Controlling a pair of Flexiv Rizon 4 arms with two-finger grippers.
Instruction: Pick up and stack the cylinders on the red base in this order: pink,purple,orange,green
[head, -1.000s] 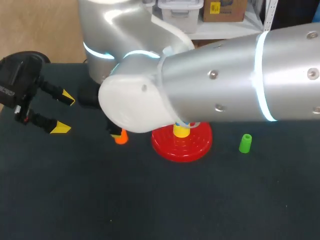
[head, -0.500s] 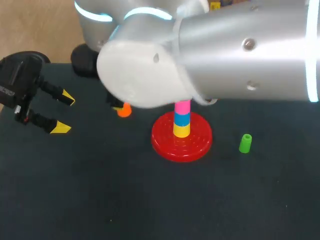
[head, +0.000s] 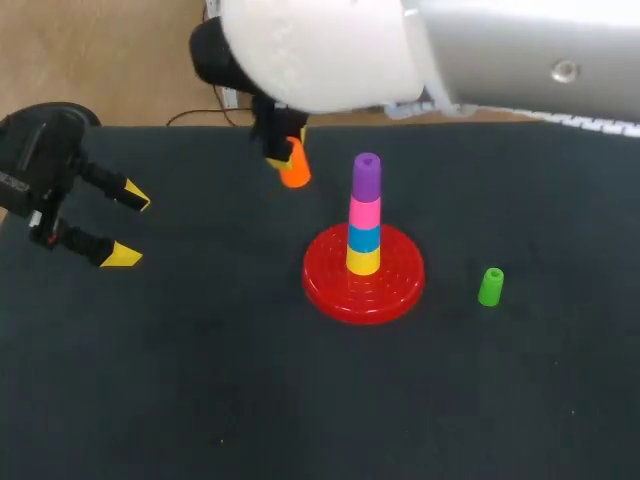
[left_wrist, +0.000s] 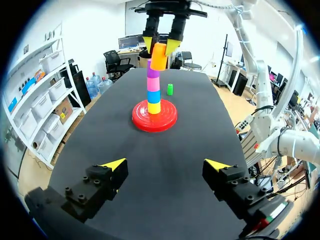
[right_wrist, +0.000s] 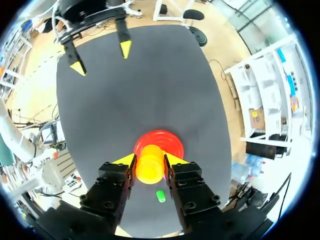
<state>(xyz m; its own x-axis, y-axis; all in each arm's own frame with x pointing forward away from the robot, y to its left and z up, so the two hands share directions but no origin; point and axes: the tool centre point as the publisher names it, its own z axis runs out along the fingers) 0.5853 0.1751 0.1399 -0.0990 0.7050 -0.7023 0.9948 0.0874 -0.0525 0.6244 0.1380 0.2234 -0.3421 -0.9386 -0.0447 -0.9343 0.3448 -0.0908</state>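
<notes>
Head view: we've got our right gripper (head: 287, 158) with fingers clamped on the orange cylinder (head: 295, 174), aloft slightly to the left of the red base (head: 325, 290). It looks due next, atop the purple cylinder (head: 366, 172). The green cylinder (head: 490, 286) waits on the desk (head: 200, 380), right of the base.

Left wrist view: our left gripper (left_wrist: 166, 165) has fingers wide and empty, well clear of the base.

Right wrist view: orange is pinched from both sides, with the base showing beneath it.

Stack (head: 365, 215) on base (head: 325, 287), loose cylinder (head: 490, 286) right — held cylinder (head: 295, 172) left

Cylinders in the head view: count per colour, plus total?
yellow cylinder: 1
blue cylinder: 1
pink cylinder: 1
purple cylinder: 1
orange cylinder: 1
green cylinder: 1
Total: 6
</notes>
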